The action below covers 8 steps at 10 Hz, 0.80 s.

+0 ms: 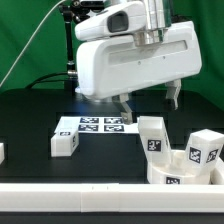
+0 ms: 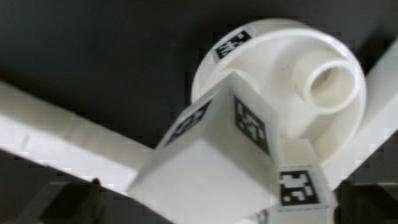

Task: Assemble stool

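Observation:
The white ring-shaped seat (image 1: 186,172) lies at the exterior view's lower right, against the border rail. A white leg block (image 1: 152,133) with a tag stands at its near-left edge. A second leg (image 1: 205,148) stands at its right. A third leg (image 1: 65,143) lies apart on the black table. My gripper (image 1: 150,103) hangs open just above the first leg, one finger on each side and not touching it. In the wrist view this leg (image 2: 222,150) fills the space between my dark fingers (image 2: 365,198). The seat (image 2: 285,60) and its hole lie behind it.
The marker board (image 1: 95,125) lies flat behind the third leg. The long white rail (image 1: 90,200) runs along the front edge and also shows in the wrist view (image 2: 54,125). A small white part (image 1: 2,152) sits at the left edge. A green backdrop stands behind.

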### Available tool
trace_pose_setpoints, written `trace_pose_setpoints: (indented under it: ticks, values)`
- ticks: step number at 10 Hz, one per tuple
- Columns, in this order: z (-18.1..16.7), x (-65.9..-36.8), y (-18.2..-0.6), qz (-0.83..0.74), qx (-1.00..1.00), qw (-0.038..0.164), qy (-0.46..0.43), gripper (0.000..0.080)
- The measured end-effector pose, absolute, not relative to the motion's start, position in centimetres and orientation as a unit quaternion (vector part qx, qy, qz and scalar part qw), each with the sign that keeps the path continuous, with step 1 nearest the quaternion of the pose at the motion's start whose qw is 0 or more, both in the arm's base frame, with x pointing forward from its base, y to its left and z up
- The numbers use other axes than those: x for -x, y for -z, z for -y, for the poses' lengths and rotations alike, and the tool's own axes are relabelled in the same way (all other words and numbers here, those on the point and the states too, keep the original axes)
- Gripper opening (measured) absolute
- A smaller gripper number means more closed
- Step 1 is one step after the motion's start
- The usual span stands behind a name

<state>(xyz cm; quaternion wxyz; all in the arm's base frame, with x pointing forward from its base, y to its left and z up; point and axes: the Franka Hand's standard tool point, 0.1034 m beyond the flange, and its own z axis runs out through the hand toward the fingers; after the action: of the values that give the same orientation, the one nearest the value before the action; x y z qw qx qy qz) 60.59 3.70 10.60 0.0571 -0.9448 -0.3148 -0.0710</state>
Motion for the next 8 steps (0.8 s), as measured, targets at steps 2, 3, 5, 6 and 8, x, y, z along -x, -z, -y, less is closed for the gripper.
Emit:
trace_pose_setpoints:
  ticks: [2,3,5,6,8]
  values:
    - [-4.7,-60.9,-10.5,0.411,0.908,0.042,0.070,0.0648]
    - [-5.0,-61.0,-10.6,0.433,0.898,0.038,0.071,0.0648]
    - [-4.4,-60.9,-10.4,0.492,0.867,0.031,0.071,0.0648]
    - [-4.3,-60.9,-10.3,0.525,0.848,0.026,0.069,0.0648]
    - [-4.7,-61.4,-9.6,0.530,0.845,0.028,0.066,0.0648]
